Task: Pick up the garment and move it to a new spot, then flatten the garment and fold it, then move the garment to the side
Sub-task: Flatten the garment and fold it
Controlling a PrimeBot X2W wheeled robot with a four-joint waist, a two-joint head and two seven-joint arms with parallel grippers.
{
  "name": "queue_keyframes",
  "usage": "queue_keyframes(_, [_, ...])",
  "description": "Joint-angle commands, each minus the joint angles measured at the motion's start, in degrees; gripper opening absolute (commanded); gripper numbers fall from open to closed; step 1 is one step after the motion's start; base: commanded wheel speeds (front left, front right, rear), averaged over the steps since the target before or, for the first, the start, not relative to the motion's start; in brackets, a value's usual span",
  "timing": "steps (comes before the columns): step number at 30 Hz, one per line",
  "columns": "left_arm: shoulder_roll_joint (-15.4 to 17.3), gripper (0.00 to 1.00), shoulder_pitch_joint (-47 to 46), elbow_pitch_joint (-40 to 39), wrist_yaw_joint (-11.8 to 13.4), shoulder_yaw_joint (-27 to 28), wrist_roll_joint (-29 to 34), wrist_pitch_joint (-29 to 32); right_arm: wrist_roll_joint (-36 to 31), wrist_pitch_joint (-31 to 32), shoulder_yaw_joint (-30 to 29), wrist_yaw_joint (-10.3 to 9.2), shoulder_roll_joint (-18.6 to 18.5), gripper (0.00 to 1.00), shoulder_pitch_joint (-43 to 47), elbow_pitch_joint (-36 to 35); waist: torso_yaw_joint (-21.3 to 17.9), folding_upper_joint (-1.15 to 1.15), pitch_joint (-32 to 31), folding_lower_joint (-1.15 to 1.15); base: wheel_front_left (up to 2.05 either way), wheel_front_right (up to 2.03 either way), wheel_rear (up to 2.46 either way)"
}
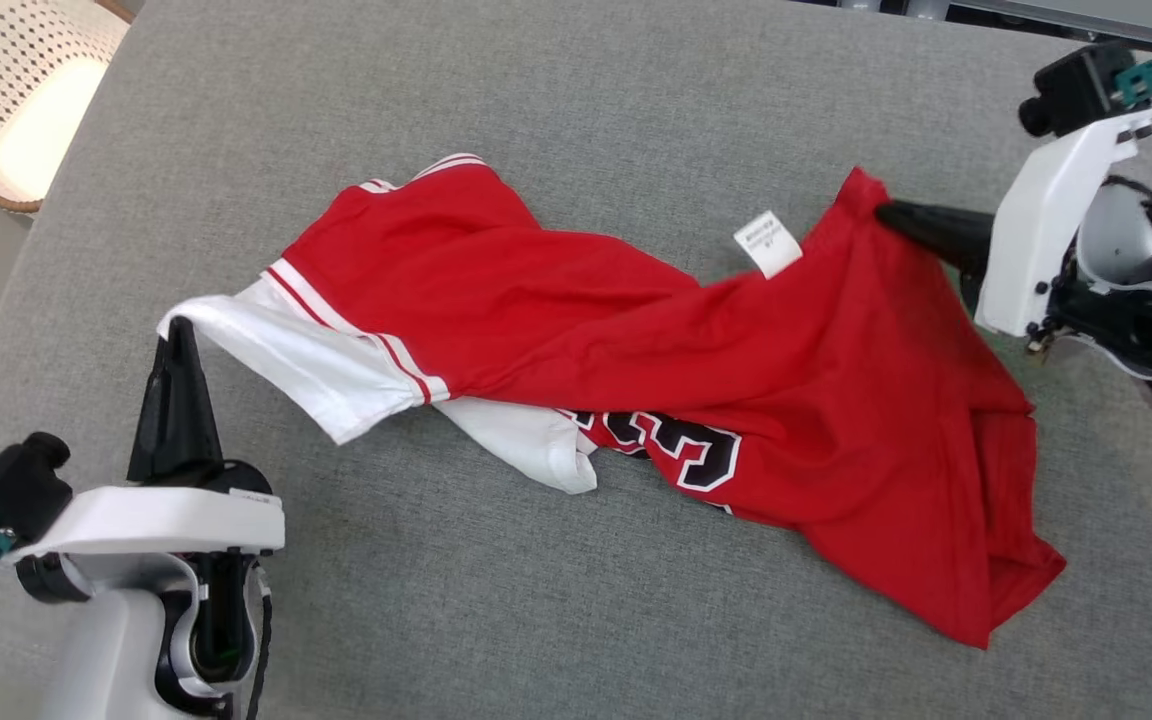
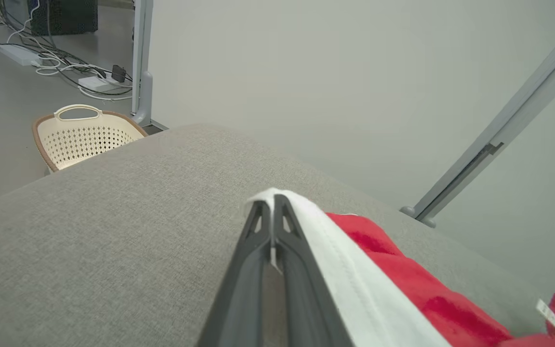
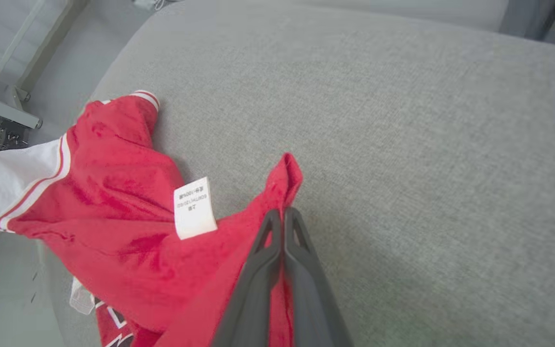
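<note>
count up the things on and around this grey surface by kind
garment: 1, a red and white jersey
grippers: 2, left gripper and right gripper, each shut on an end of the garment
basket: 1, cream, beside the surface
total: 4

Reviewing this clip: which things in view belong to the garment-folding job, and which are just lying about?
In the job:
garment
left gripper, shut on its white end
right gripper, shut on its red edge
grey surface underneath

Lying about:
basket beside the surface
cables on the floor
</note>
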Motion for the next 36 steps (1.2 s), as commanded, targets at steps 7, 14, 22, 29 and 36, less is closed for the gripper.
queue_keyframes(7, [0.48, 0.0, -7.54, -6.23, -5.06, 1.91, -3.33, -1.24, -1.52, -13.54, -0.17, -0.04, -8.24, 0.0, -4.03, -6.1, -4.79, 0.0, -1.48, 0.0, 0.0, 0.0, 0.0])
queue_keyframes(14, [-0.15, 0.0, -6.98, -10.59, -6.91, 1.91, -7.74, 1.03, -2.33, -23.44, -0.01, -0.04, -15.2, 0.0, -2.1, -10.73, -8.9, 0.0, -2.44, 0.0, 0.0, 0.0, 0.0])
queue_keyframes(22, [-0.52, 0.0, 1.03, -7.44, -5.93, -0.37, -8.04, 3.51, 2.68, -34.06, 3.03, -0.04, -18.14, 0.0, 17.5, -13.55, -10.87, 0.0, -1.67, 0.0, 0.0, 0.0, 0.0])
queue_keyframes(29, [-0.79, 0.0, 3.75, -3.41, -6.53, -0.88, -8.03, 2.54, 8.54, -41.73, 2.73, -0.04, -14.14, 1.0, 30.77, -11.96, -11.19, 0.0, -1.25, 0.0, 0.0, 0.0, 0.0])
queue_keyframes(36, [-0.43, 0.0, 3.5, -1.47, -6.85, -0.99, -7.62, 1.95, 7.71, -44.82, 2.18, -0.06, -15.38, 1.0, 35.16, -15.26, -12.03, 0.0, -1.76, 0.0, 0.0, 0.0, 0.0])
